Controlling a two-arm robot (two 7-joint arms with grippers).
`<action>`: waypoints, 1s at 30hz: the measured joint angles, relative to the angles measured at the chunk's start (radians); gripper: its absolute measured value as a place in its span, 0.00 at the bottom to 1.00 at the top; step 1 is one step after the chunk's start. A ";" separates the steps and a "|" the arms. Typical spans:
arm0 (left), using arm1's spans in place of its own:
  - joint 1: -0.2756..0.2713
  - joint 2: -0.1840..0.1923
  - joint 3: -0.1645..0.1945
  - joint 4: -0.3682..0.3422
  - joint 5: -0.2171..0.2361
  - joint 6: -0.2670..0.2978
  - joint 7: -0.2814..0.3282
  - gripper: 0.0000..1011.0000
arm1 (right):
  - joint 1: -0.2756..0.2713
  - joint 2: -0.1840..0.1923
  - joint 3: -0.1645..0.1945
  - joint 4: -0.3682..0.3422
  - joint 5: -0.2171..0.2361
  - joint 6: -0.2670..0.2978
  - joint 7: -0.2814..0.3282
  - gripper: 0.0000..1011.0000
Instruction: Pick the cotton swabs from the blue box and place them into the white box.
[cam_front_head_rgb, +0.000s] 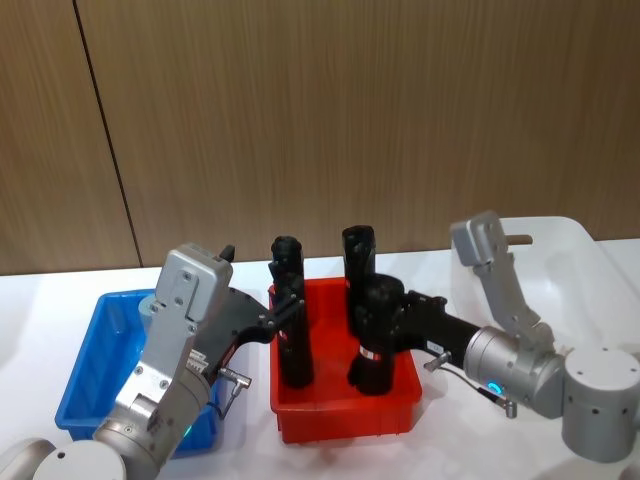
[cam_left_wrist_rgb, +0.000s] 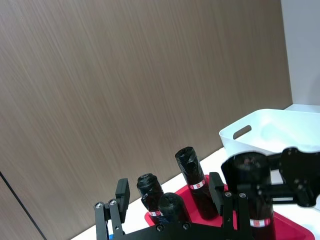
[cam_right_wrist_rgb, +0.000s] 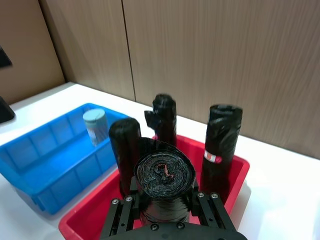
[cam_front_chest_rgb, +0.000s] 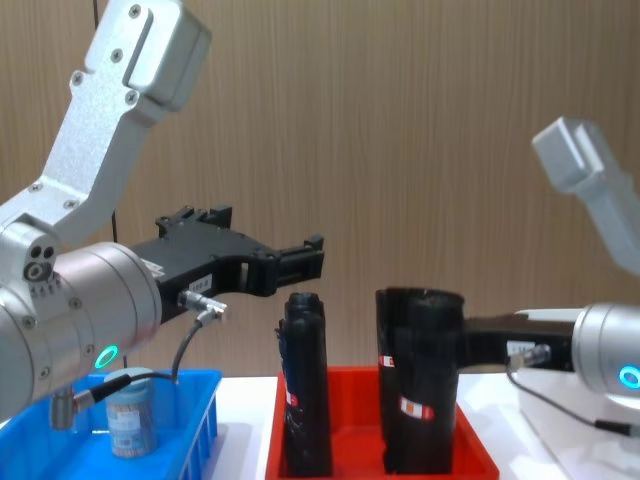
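One cotton swabs jar (cam_right_wrist_rgb: 94, 125) with a pale lid stands upright in the blue box (cam_right_wrist_rgb: 45, 165), also seen from the chest (cam_front_chest_rgb: 133, 420). My left gripper (cam_front_chest_rgb: 305, 258) is open and holds nothing. It hovers just above the black rolls at the left side of the red tray (cam_front_head_rgb: 345, 420), past the blue box (cam_front_head_rgb: 85, 365). My right gripper (cam_front_head_rgb: 378, 318) is shut on a tall black roll (cam_right_wrist_rgb: 164, 175) standing in the red tray. The white box (cam_front_head_rgb: 575, 250) sits at the far right, behind the right arm.
Several tall black rolls with red-white stickers (cam_right_wrist_rgb: 222, 135) stand in the red tray (cam_right_wrist_rgb: 235, 175) between the two boxes. A wooden wall closes the back. The table top is white.
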 joint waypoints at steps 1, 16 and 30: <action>0.000 0.000 0.000 0.000 0.000 0.000 0.000 0.99 | -0.001 0.001 0.002 -0.007 0.002 0.000 -0.001 0.52; 0.000 0.000 0.000 0.000 0.000 0.000 0.000 0.99 | -0.026 0.061 0.060 -0.165 0.052 0.001 -0.039 0.52; 0.000 0.000 0.000 0.000 0.000 0.000 0.000 0.99 | -0.019 0.120 0.121 -0.208 0.061 -0.024 -0.084 0.52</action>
